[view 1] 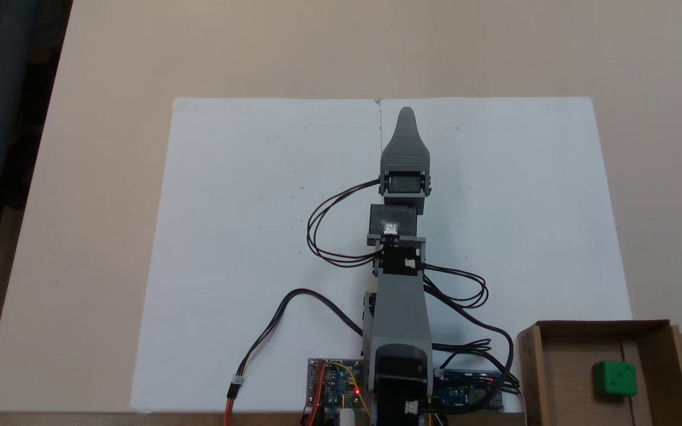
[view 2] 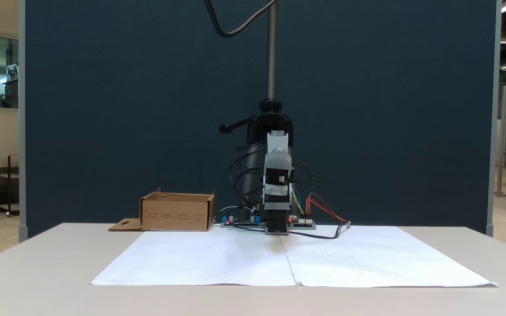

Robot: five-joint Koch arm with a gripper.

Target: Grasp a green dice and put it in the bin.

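A green dice (view 1: 614, 378) sits on the floor of the bin (view 1: 560, 373), a shallow cardboard box at the lower right of the top-down fixed view. The grey robot arm (view 1: 399, 307) reaches up the middle of white paper (view 1: 246, 236) on the tabletop (view 1: 110, 71). Its claw (view 1: 406, 115) shows one pointed tip over the paper; whether it is open cannot be told.

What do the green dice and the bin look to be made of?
The green dice: probably plastic or rubber, uniformly bright green with rounded edges and faint dimples. The bin: brown cardboard, matt, with thin folded walls and a flat flap with a hang-hole.
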